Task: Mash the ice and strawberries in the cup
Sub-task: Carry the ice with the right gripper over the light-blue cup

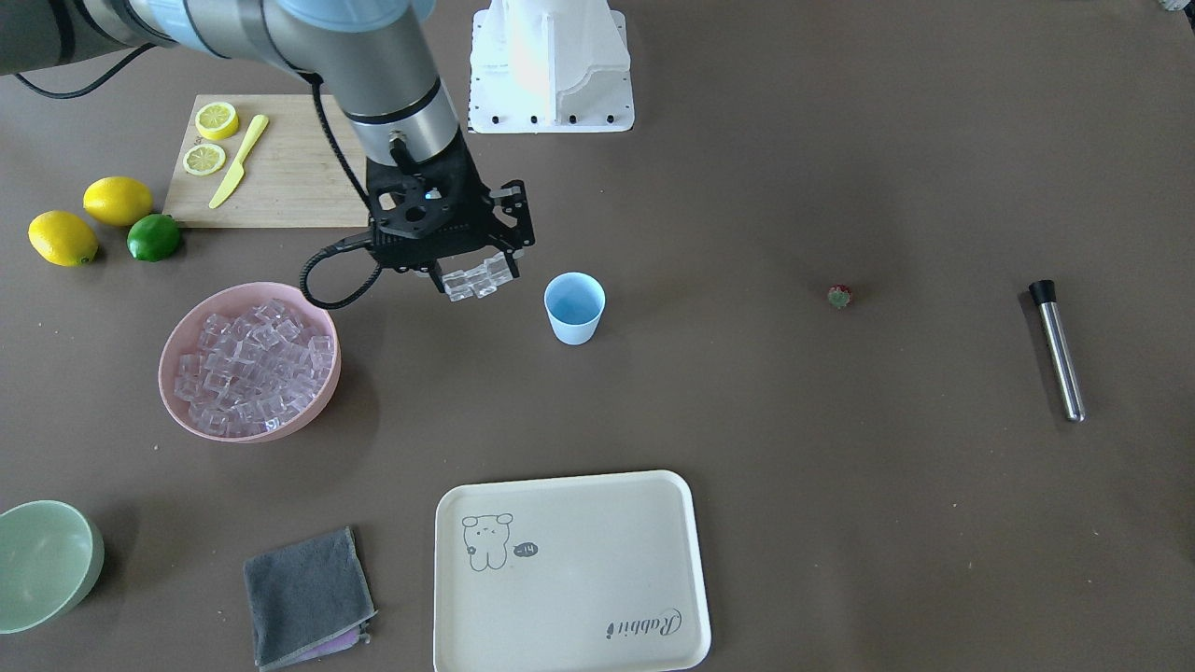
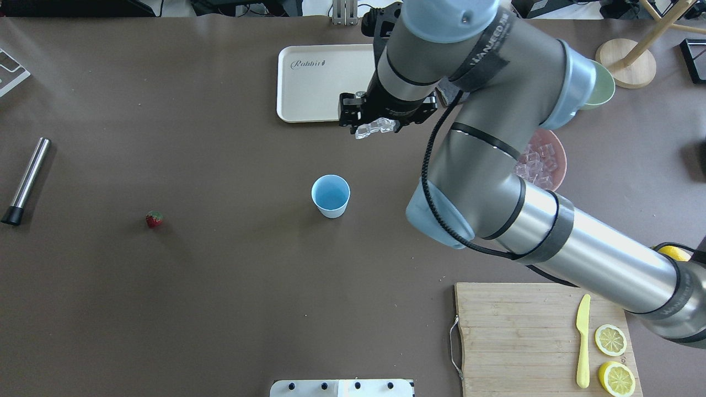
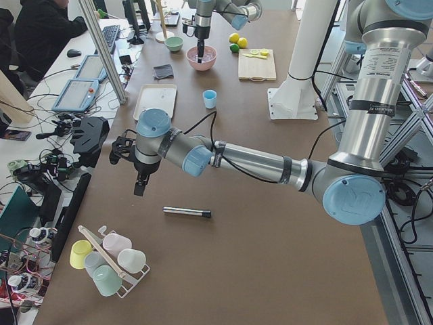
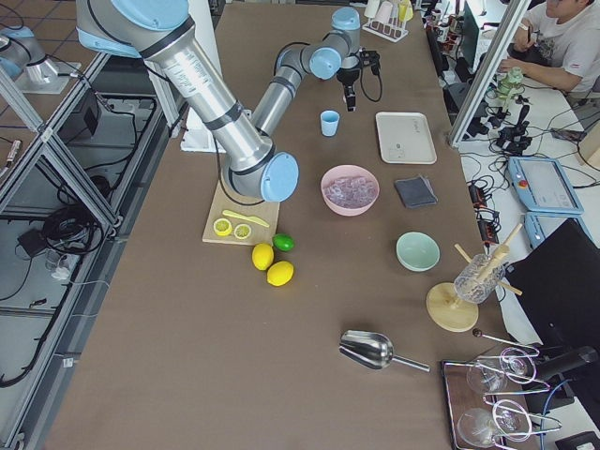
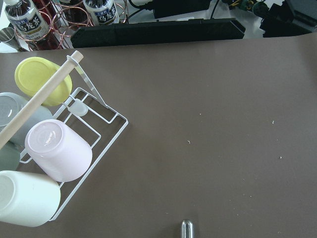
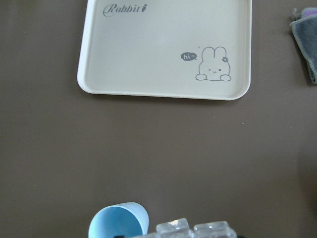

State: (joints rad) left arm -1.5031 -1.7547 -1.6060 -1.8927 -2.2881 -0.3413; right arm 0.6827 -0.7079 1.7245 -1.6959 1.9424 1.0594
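1. Front view: right gripper [image 1: 472, 279] is clamped on a clump of the ice [image 1: 482, 277], raised just beside the cup [image 1: 574, 308] on its pink bowl [image 1: 166, 373] side, not over the mouth yet. The bowl is full of more cubes. The strawberries [image 1: 839, 297], just one berry, lie on the table well apart from the cup on the opposite side, with the muddler [image 1: 1060, 350] farther out.
2. Overhead: the cup stands upright and looks empty.
3. Left side view: left gripper [image 3: 139, 184] hangs far from the cup, near the muddler. Can't tell if it's open.
4. Right side view: adds nothing.
5. Left wrist: no fingers in shot, just a rack of cups, bottles and the muddler tip.
6. Right wrist: cubes at the bottom edge, cup rim beside them, tray [image 6: 163, 49] beyond the cup.
7. Progress, my read: early. Nothing is in the cup; ice drop, berry and mashing are all left.
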